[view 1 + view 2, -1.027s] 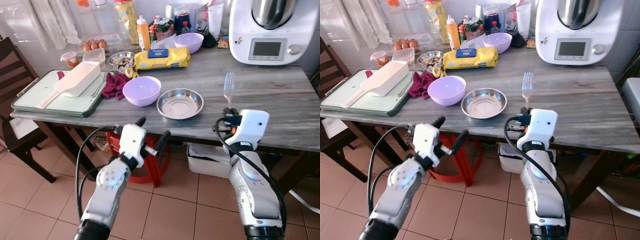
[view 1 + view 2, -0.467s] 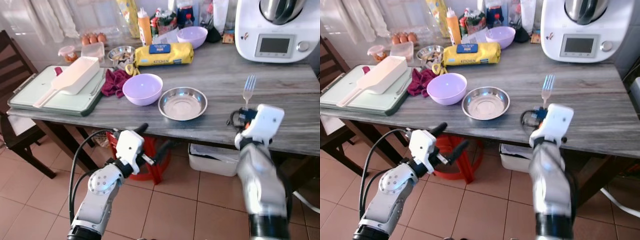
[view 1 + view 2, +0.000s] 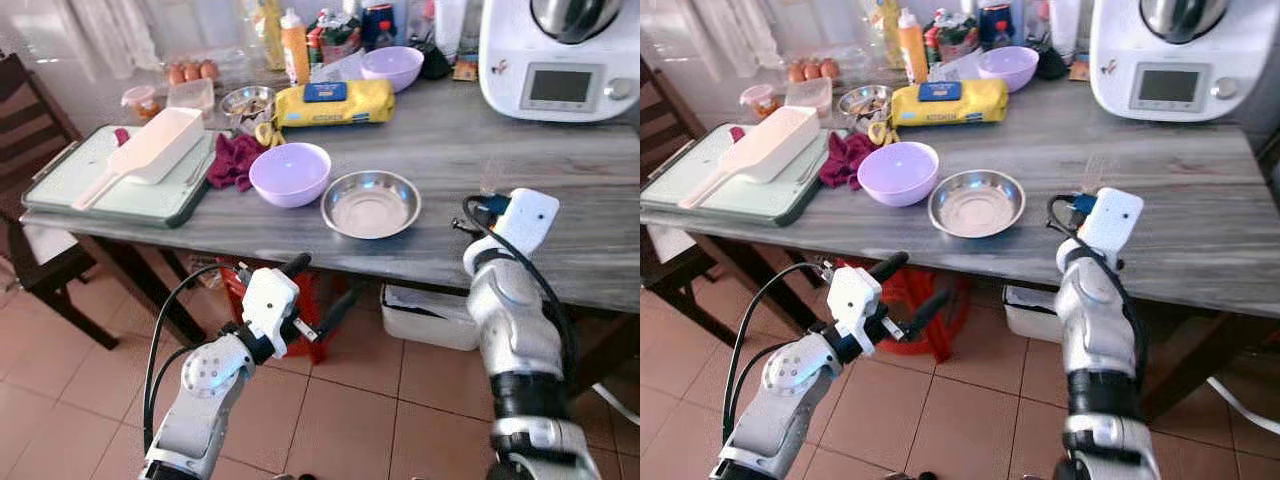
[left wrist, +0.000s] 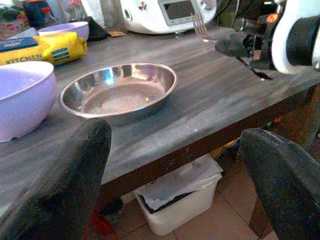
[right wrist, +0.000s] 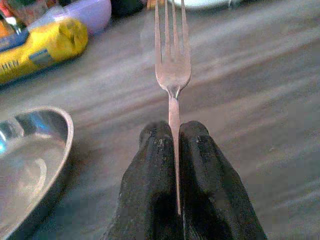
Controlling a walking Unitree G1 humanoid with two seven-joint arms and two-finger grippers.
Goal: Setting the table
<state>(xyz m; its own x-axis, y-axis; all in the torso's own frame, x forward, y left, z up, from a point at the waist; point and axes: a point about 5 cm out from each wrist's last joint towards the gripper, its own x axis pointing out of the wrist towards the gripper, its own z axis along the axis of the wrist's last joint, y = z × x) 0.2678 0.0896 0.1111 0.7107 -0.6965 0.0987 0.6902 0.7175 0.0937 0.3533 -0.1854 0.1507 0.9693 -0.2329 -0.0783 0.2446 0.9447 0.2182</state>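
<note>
Fork (image 5: 172, 75) sits pinched by its handle in the right gripper (image 5: 175, 145), tines pointing ahead over the grey table (image 3: 560, 170), apparently just beside the steel bowl (image 3: 371, 203). Left gripper (image 3: 325, 290) hangs spread wide, holding nothing.

Back of the bench there's a big white kitchen machine with a small screen (image 3: 560, 55), a yellow packet labelled KITCHEN (image 3: 333, 102) and an orange squeeze bottle (image 3: 294, 47). Crumpled dark red cloth (image 3: 235, 160) sits beside a pale green tray (image 3: 115, 185). White plastic bin (image 3: 432, 318) and red stool (image 3: 300, 300) underneath.
</note>
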